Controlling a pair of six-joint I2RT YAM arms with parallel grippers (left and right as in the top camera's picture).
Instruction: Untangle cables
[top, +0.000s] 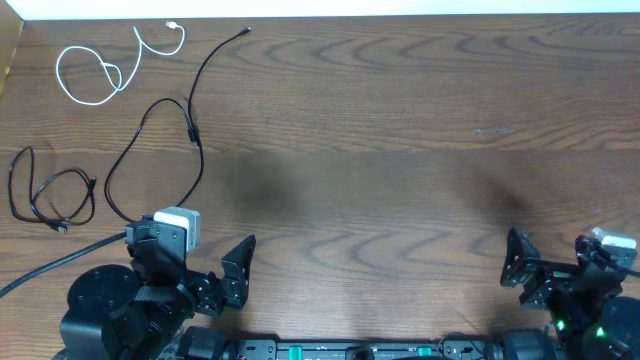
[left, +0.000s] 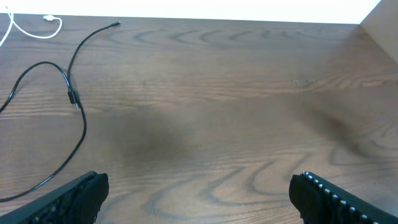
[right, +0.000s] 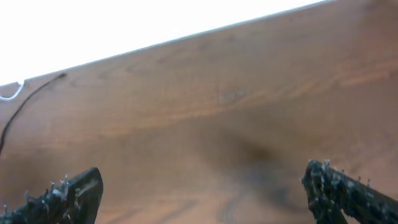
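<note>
Findings at the bench (top: 400, 130), a brown wood-grain top. All three cables lay on its far left part, each separate from the others.

The white cable (top: 98, 72) sat nearest the far left corner in loose loops, its small plug end turned toward the far edge. The long black cable (top: 150, 115) ran from a plug close to the far edge, through a thicker joint partway along, then curved round toward the left arm. The short black cable (top: 50, 195) lay coiled at the left edge, just beside that curve.

The left tool (left: 199, 190) stood with its fingers wide apart over bare wood, holding nothing. The right tool (right: 202, 183) was likewise spread wide and empty, at the near right, well apart from every cable.
</note>
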